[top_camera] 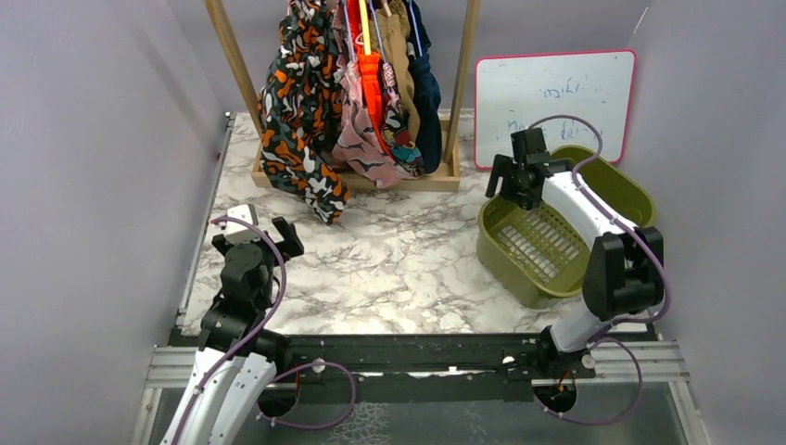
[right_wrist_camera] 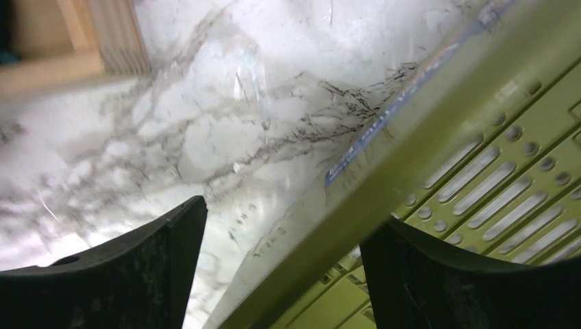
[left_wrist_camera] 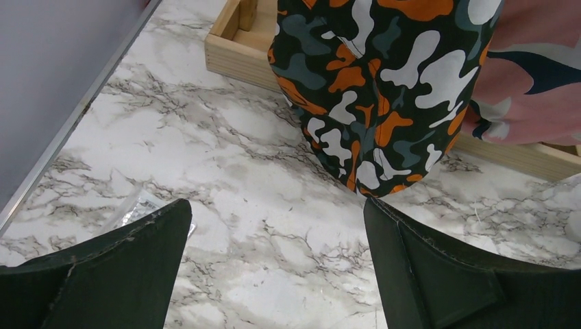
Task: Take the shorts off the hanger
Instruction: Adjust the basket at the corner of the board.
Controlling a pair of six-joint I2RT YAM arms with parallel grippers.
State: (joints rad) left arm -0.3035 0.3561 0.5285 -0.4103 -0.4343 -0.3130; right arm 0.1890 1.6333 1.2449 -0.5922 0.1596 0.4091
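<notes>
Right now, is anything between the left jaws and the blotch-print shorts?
Nothing visible. The left jaws stand open over the bare marble table. The blotch-print shorts hang ahead of them, with the hem draped past the front edge of the wooden rack base.

- shorts [top_camera: 371,102], top view: waistbands cut off by the upper edge; navy pair [top_camera: 426,93] clearly visible beside tan pair [top_camera: 399,56].
- whiteboard [top_camera: 556,93]: writing too faint to read.
- blotch-print shorts [left_wrist_camera: 384,82], my left wrist view: upper part cut off.
- basket [right_wrist_camera: 438,157], my right wrist view: blurred; rim label [right_wrist_camera: 384,130] unreadable.
</notes>
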